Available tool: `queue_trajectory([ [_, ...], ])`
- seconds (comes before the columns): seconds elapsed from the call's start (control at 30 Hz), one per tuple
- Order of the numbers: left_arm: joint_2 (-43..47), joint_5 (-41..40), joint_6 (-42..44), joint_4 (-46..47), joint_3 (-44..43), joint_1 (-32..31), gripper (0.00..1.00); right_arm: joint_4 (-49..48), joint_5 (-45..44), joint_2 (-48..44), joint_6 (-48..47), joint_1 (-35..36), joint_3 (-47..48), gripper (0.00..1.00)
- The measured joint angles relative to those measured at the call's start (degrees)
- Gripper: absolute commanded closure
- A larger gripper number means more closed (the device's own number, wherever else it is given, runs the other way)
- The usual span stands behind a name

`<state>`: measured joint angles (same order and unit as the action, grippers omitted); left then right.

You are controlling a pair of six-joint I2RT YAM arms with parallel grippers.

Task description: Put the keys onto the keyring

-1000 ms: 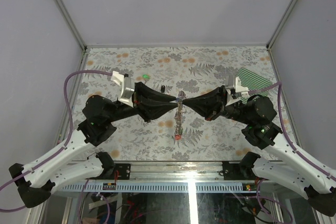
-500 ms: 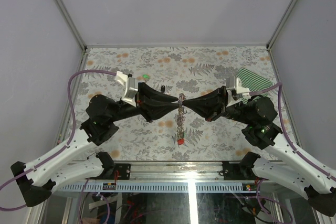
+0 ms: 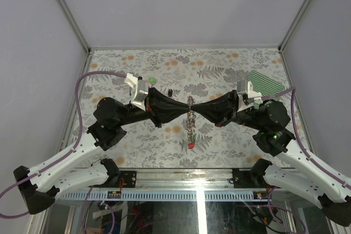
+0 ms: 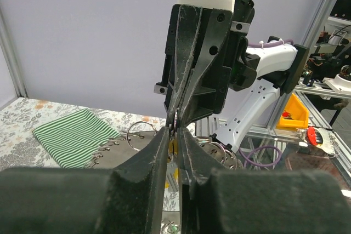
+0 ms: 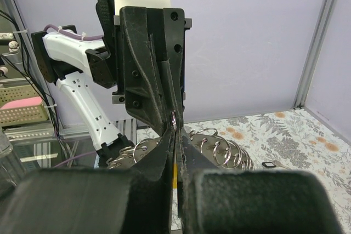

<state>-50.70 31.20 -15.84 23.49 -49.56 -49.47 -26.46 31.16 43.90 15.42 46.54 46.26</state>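
Note:
My left gripper [image 3: 185, 108] and right gripper [image 3: 196, 108] meet tip to tip above the middle of the table. Both are shut on the top of the keyring [image 3: 190, 123], which hangs edge-on below them with several small split rings on it. A red key [image 3: 191, 145] dangles at its bottom. In the left wrist view my gripper [image 4: 175, 135] pinches the ring's edge, with a yellow key [image 4: 173, 147] showing between the fingers; the ring's flat grey face [image 4: 129, 154] lies behind. In the right wrist view my gripper [image 5: 174, 135] is shut on the same edge.
A black key [image 3: 170, 92] lies on the floral table beyond the left gripper, also in the right wrist view [image 5: 270, 164]. A green key [image 3: 151, 80] sits by the left wrist. The green striped cloth [image 3: 269, 85] lies at the far right, also in the left wrist view [image 4: 74, 135].
The left arm has pushed right toward the right gripper. The hanging ring and red key have shifted slightly right and lower.

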Motion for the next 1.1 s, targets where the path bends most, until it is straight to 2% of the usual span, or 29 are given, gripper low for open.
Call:
queue_trajectory([
  [0.13,-0.4,0.5,-0.2,0.5,0.0,0.0,0.99,0.0,0.0,-0.3,0.0,0.0,0.0,1.00],
  [0.33,-0.8,1.3,-0.3,1.2,-0.2,0.0,1.00,0.1,0.0,-0.8,0.0,0.0,0.0,1.00],
  [0.5,-0.8,1.8,1.2,-2.3,-1.7,0.0,1.00,1.9,0.3,-1.6,-0.9,0.0,0.0,0.87],
  [0.8,-1.0,2.3,10.3,-24.0,-11.1,-0.2,1.00,13.5,-0.5,-5.9,-8.2,0.0,4.9,0.69],
  [1.1,-7.4,2.7,21.2,-46.9,-24.4,-0.2,1.00,31.5,-0.3,-3.6,-15.5,0.0,17.2,0.71],
])
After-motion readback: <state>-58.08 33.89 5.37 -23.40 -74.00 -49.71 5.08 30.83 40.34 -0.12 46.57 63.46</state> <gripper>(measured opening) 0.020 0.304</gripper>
